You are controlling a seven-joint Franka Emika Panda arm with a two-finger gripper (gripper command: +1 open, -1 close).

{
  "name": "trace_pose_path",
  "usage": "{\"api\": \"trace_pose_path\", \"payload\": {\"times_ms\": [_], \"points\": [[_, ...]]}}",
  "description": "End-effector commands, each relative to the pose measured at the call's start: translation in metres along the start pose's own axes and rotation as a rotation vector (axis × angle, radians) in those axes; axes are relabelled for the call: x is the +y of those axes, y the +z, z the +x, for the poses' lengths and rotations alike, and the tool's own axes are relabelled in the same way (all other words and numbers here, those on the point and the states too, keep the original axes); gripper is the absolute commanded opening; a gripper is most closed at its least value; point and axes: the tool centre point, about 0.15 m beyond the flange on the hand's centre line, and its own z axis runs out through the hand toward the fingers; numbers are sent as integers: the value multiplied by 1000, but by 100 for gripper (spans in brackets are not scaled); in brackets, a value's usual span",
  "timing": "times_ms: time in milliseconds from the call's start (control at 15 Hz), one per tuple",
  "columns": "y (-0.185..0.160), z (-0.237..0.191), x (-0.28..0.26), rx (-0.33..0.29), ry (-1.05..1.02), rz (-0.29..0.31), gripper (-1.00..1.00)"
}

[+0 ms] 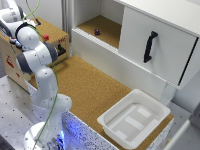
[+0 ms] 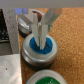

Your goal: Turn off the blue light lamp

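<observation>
Pressing straight down is advised: the gripper (image 2: pixel 42 33), jaws nearly together and clamped on nothing, is centred over the round blue push-lamp (image 2: pixel 41 46).

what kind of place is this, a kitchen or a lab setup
Most likely a lab test bench, not a kitchen: a robot arm on a perforated metal table, a cork-topped mock counter with a white tray, and round button lamps, one blue lamp.

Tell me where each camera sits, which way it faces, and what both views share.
Exterior view: high up, looking down on the cork table, white bin and cabinet; the arm shows.
Wrist view: on the wrist, looking down past the fingers at the blue lamp button.
Shared: the cork surface.
</observation>
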Motion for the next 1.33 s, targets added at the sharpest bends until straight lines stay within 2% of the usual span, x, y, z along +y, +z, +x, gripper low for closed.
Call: {"api": "trace_pose_path", "payload": {"times_ms": [0,67,133,267,400,867,1133,1267], "points": [[-52,22,8,18,89,-106,-100],[-83,19,13,52,95,-130,-100],[-104,14,18,65,99,-150,100],[-123,1,30,60,114,-193,100],[-120,-14,43,40,170,-202,100],[-85,-86,89,-29,425,-184,100],[-61,-146,112,-77,597,-166,100],[-50,-178,118,-77,706,-148,100]]}}
